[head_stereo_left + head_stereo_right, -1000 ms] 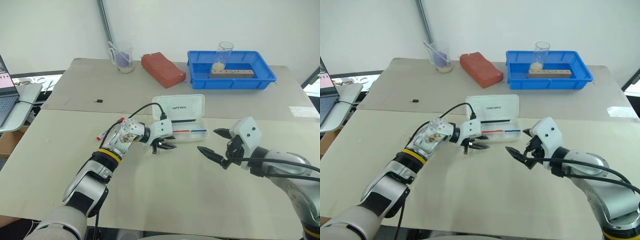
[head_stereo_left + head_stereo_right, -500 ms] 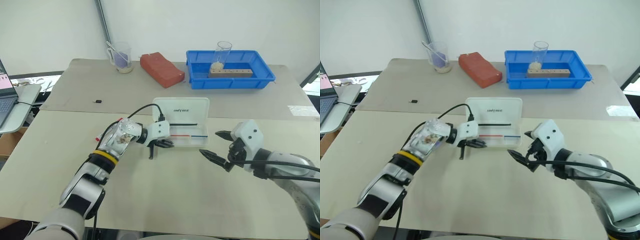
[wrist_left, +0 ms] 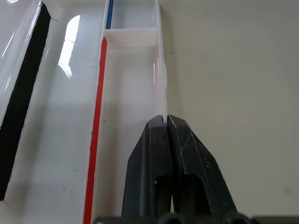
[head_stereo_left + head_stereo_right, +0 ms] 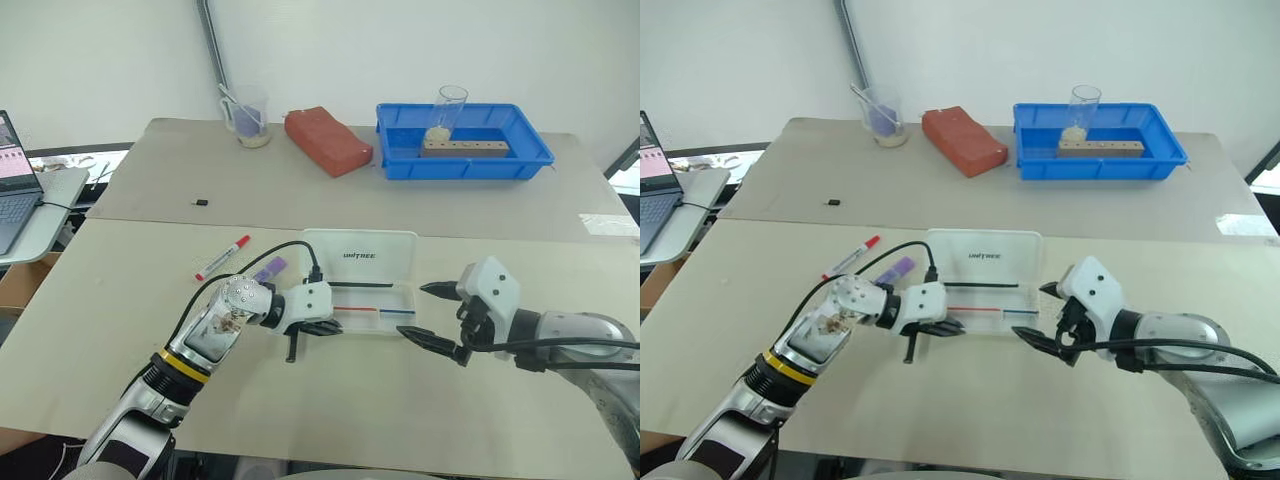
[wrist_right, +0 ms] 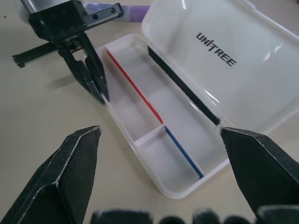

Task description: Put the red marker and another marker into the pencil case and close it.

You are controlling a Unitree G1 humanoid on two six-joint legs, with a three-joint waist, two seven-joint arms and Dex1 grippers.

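Lying open on the tabletop (image 4: 420, 400) well in from its near edge, the pencil case (image 4: 365, 297) has its lid (image 4: 365, 258) folded back toward the far edge, with the dark "UNITREE" lettering showing on it. Inside the tray a thin black strip (image 5: 182, 86) runs along the hinge side, and a thin red stick (image 5: 133, 86) and a thin blue stick (image 5: 184, 151) lie end to end along the middle, with a low divider between two compartments.

At the near left corner of the case, the left gripper (image 4: 322, 325) has its two black fingers pressed together; in the left wrist view their tips (image 3: 167, 122) close on the thin front wall of the tray, pinching its rim. Off the right end of the case, the right gripper (image 4: 432, 315) hovers with its fingers spread wide; one tip is near the far right corner of the case, the other just off the near right corner, and nothing is between them.

Both markers are outside the case, toward the tabletop's left edge. The red marker (image 4: 222, 257) lies at an angle well to the left of the lid. The lavender-purple marker (image 4: 269, 269) lies between the red marker and the lid, just beside the lid's left end.

Along the far edge stand a clear cup (image 4: 248, 115), a red brick-shaped block (image 4: 328, 139) and a blue tray (image 4: 462, 157) holding a glass (image 4: 450, 110) and a wooden block (image 4: 465, 148). A small dark object (image 4: 201, 202) lies alone toward the far left.
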